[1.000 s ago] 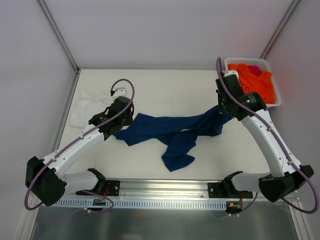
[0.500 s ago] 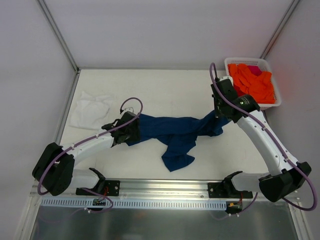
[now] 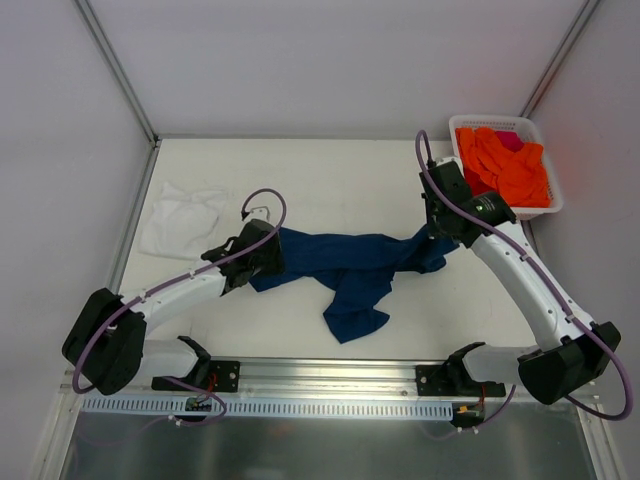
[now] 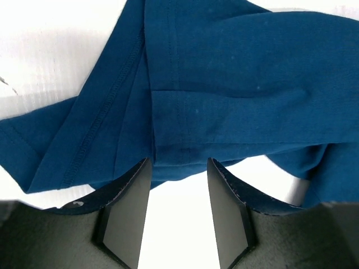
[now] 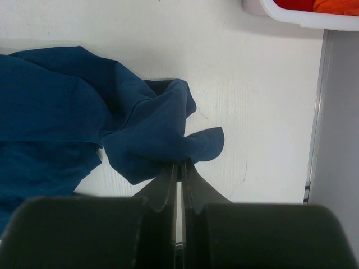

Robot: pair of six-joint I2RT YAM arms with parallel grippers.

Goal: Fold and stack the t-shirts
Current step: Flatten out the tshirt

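Two arms [image 3: 170,295] [image 3: 530,280] over navy t-shirt [image 3: 345,262] — left claw [image 4: 178,162] agape, right claw [image 5: 179,163] tight on it.

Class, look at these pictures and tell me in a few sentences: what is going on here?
Two robot arms work on the navy t-shirt, stretched unfolded across the table. The right gripper is shut on a bunch of cloth at one end; the left gripper is open at the hem of the other end. The white t-shirt lies folded at the far left, with no gripper on it.
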